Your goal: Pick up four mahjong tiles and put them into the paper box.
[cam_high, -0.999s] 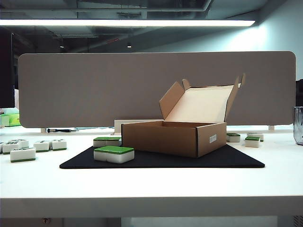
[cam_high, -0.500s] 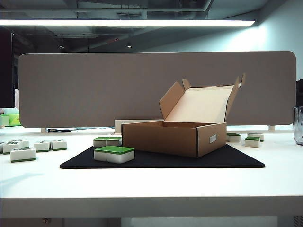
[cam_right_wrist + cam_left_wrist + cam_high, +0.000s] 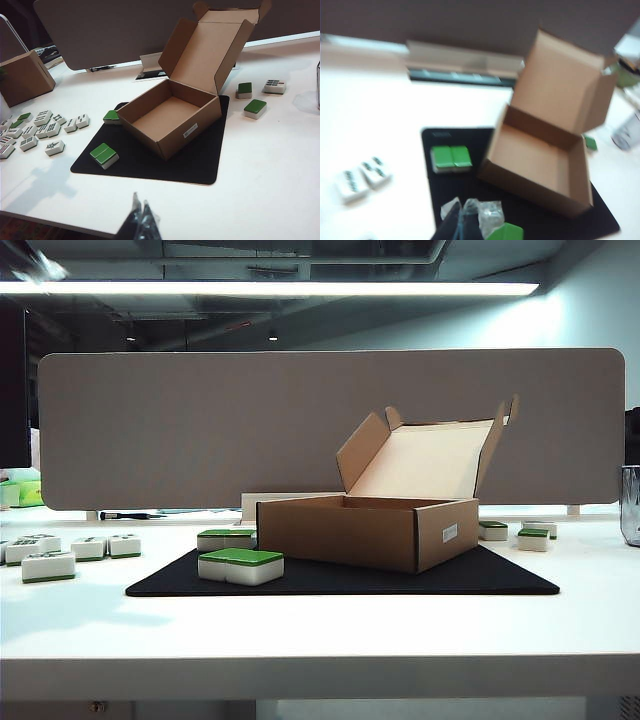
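The left gripper [image 3: 462, 225] is seen at the near edge of its wrist view, its fingers pressed together on nothing, held high up to the left of the black mat [image 3: 470, 192]. A green tile top shows just beside the fingertips in that view. The right gripper [image 3: 140, 220] is likewise clenched and empty, held well back over the bare white table [image 3: 260, 200], nearer than the mat. Two pairs of mahjong tiles lie on the mat with their green faces up: the front pair [image 3: 240, 565] near its front left corner, the second pair [image 3: 451, 158] further back, just beside the left wall of the paper box [image 3: 365, 530]. The tiles are judged to be hard, fairly dense for their bulk, and glossy, so a slip is likely if they are pinched near the rounded corners. The long flat sides should be taken, jaws square to them and low on the white body. Because the tiles of each pair touch, the outer sides are the free ones; the jaws must be opened first. The box stands on the mat, lid flap upright at the back, and nothing is seen inside it. It is judged light enough to be shoved by a careless bump. Other tiles [image 3: 35, 130] are scattered on the table to the left, and a few more lie to the right, beyond the mat.
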